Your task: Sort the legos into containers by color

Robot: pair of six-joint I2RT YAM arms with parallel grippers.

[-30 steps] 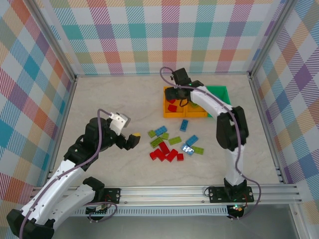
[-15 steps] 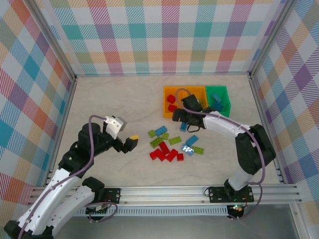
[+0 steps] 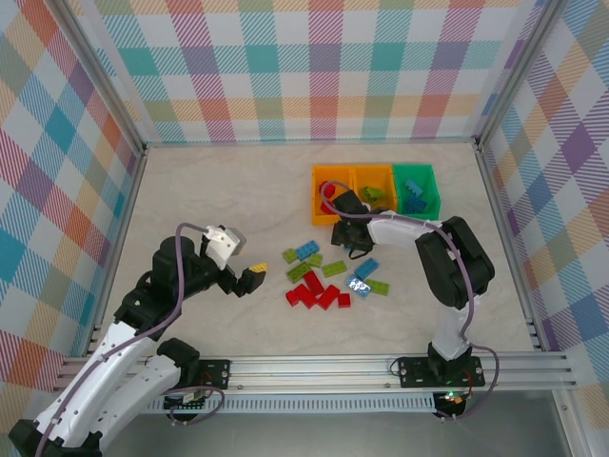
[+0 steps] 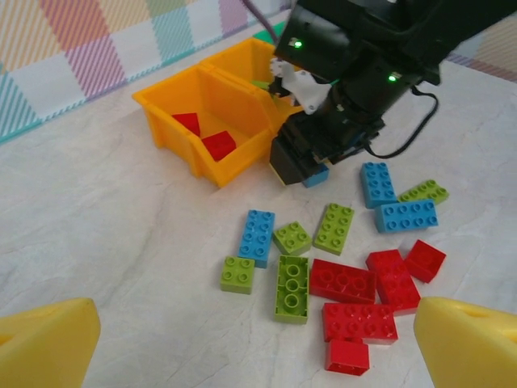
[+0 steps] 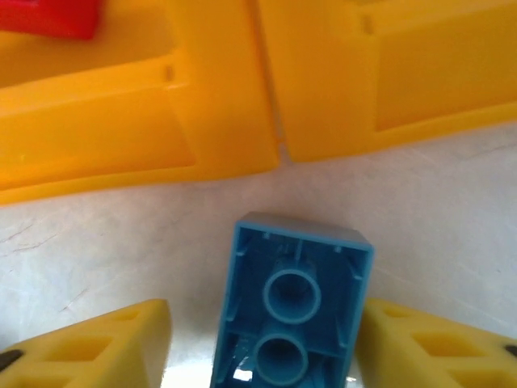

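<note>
on pale tabletop (image 3: 238,190), unclenched right gripper (image 5: 262,323) straddles blue lego (image 5: 292,301) aimed lengthwise at bins (image 5: 121,121)

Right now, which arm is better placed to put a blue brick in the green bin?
Right. The right pincer straddles a blue brick beside the orange bins, near the green bin; the left pincer hovers open across the pile.

The right hand (image 3: 349,238) has left the leftmost orange bin (image 3: 316,195) and dropped just before it, straddling a blue brick (image 5: 292,267).
</note>
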